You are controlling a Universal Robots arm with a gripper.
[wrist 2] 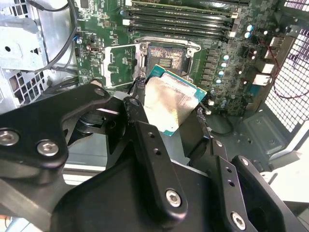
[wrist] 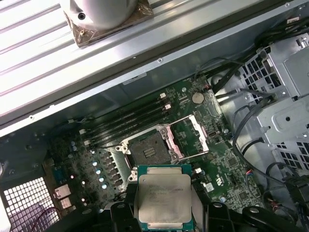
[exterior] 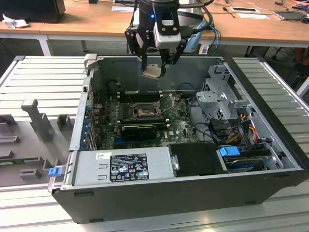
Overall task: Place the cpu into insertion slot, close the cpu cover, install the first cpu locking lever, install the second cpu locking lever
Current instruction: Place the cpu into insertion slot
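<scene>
My gripper [exterior: 153, 66] hangs above the open computer case, shut on the cpu [exterior: 151, 72], a pale square chip held by its edges between the black fingers [wrist 2: 140, 108]. In both wrist views the cpu [wrist: 163, 198] [wrist 2: 171, 101] hovers clear of the motherboard, a little off to one side of the insertion slot [wrist: 149, 152] [wrist 2: 166, 58]. The slot [exterior: 143, 112] lies bare on the green board, well below the chip. The cpu cover [wrist: 189, 137] [wrist 2: 120, 65] is swung open beside the socket.
Memory slots [exterior: 140, 96] run behind the socket and a black card [exterior: 137, 129] lies in front of it. A grey power supply [exterior: 125, 166], a drive cage [exterior: 217, 92] and cable bundles [exterior: 241, 121] fill the case. Grey fixtures [exterior: 34, 116] stand at the exterior view's left.
</scene>
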